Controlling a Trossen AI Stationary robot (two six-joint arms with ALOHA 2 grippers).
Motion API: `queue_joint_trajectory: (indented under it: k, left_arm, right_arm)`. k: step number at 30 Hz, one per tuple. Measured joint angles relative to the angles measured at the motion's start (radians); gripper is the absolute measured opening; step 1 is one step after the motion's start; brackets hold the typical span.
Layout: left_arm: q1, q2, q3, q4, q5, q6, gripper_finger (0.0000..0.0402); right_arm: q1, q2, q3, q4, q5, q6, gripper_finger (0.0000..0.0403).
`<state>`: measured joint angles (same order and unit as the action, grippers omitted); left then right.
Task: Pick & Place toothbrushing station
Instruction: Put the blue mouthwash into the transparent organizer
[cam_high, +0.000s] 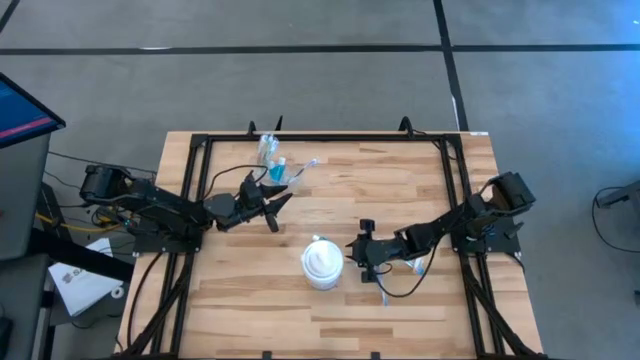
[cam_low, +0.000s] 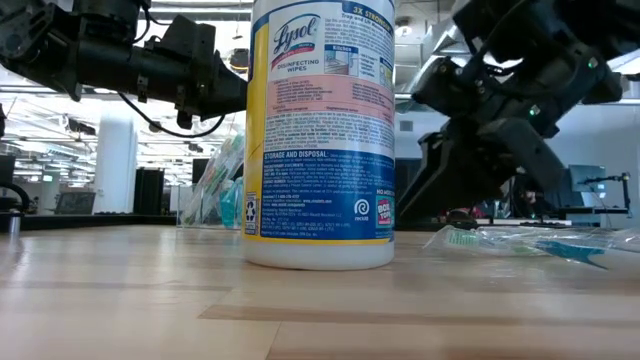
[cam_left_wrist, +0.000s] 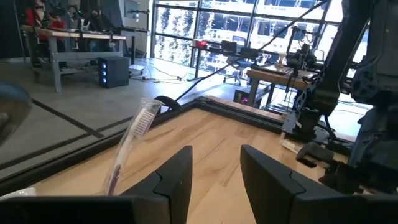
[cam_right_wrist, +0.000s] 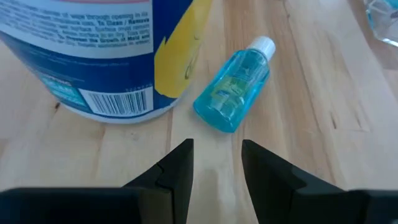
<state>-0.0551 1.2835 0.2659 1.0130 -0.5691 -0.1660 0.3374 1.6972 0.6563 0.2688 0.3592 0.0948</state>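
The left gripper (cam_high: 283, 205) is held open and empty at five o'clock of the clear cups (cam_high: 270, 160) holding toothbrushes. The right gripper (cam_high: 356, 250), jaws parted and empty, hovers over a blue bottle (cam_right_wrist: 233, 93) lying beside the Lysol wipes canister (cam_high: 322, 265).

High cam looks straight down, whole table (cam_high: 400, 190) in frame. Low cam sits at tabletop level, super close to the wipes tub (cam_low: 321, 130), facing the room behind. Left wrist cam looks along the wood toward windows, and the right wrist cam points down, close on that same tub (cam_right_wrist: 93, 56). High view shares it too (cam_high: 322, 265).
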Motion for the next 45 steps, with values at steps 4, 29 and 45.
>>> queue_joint_trajectory:
  k: [4, 29, 45]
  left_arm:
    - [0.0, 0.0, 0.0, 0.0, 0.0, -0.001, 0.0131]
    - [0.0, 0.0, 0.0, -0.049, 0.089, -0.026, 0.0131]
    - [0.0, 0.0, 0.0, -0.053, 0.089, -0.026, 0.0131]
  right_arm:
    - [-0.002, 0.033, 0.0, 0.035, 0.0, 0.003, 0.0127]
    - [-0.072, 0.091, 0.0, 0.113, -0.074, 0.001, 0.0127]
    - [-0.147, 0.141, 0.001, 0.203, -0.09, -0.026, 0.0127]
